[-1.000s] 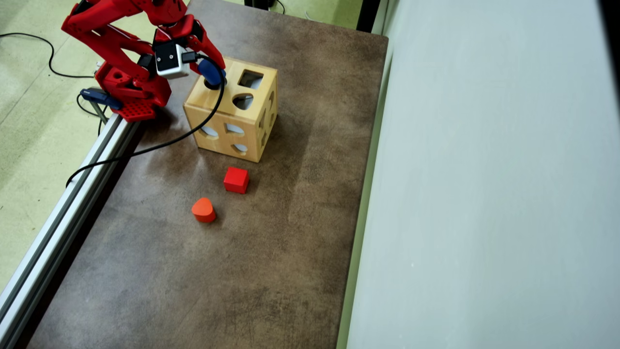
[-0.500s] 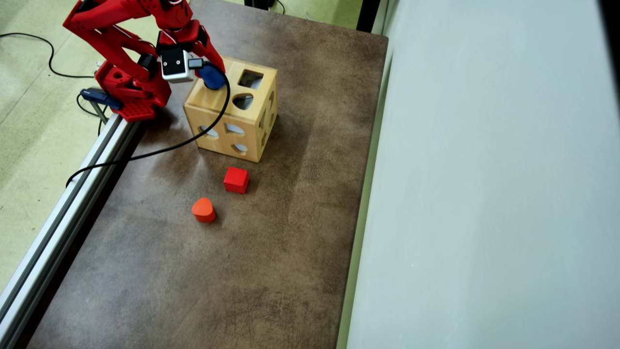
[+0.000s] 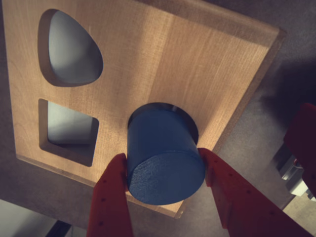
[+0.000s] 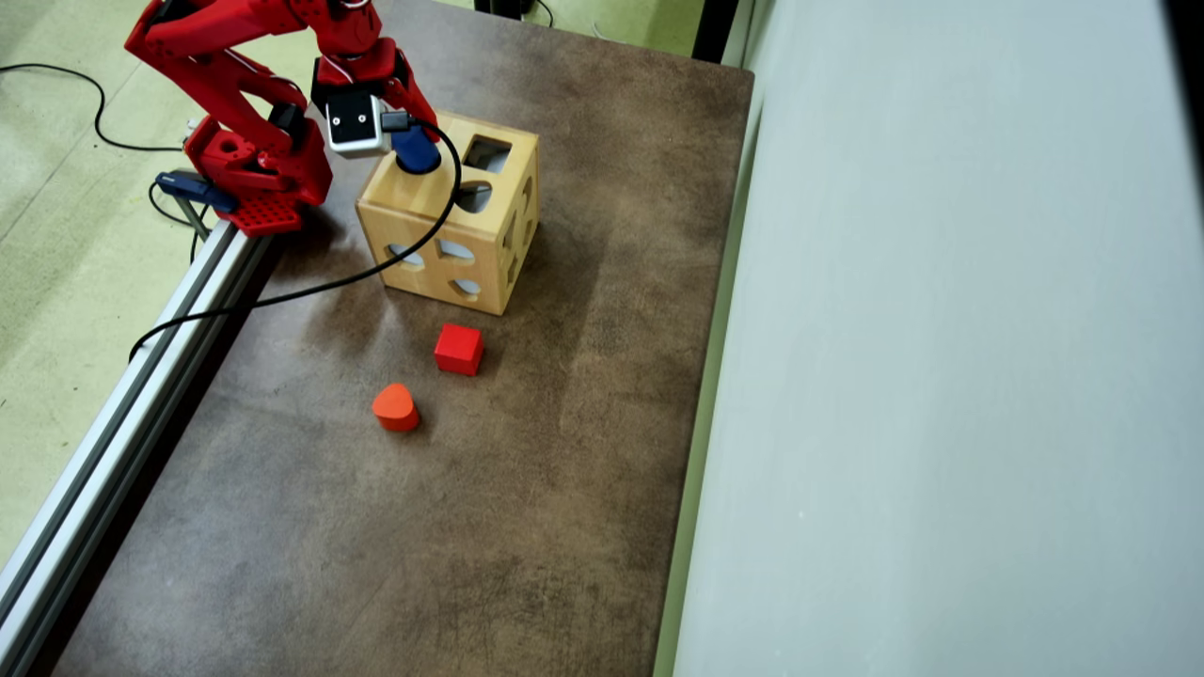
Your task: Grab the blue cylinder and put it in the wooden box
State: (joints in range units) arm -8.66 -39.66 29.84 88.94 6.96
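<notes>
Here, in the wrist view, the gripper [image 3: 165,177] pinches the blue cylinder [image 3: 164,158], one red finger [image 3: 111,197] pressed to its left side, the other to its right. Cylinder tilted, its far end lodged in the round hole in the top face of the wooden box [image 3: 197,64]; most of its body stands clear above the wood. Two other holes on that face, a rounded-triangle one and a square one, lie left of it in this view, both open.

Overhead view: box [image 4: 414,202] sits near the far left corner of the tabletop [image 4: 527,489], just beside the arm's red base [image 4: 254,174]. Gripper [image 4: 414,150] comes down over the box's far left top corner, cylinder [image 4: 417,149] showing as a dark blue patch at the hole. Black cable [image 4: 310,282] loops from the wrist camera across the box top and off the tabletop's left edge.

Red cube [image 4: 459,349] and orange rounded-triangle block [image 4: 395,407] rest on the tabletop nearer the camera than the box, apart from it and from each other.
</notes>
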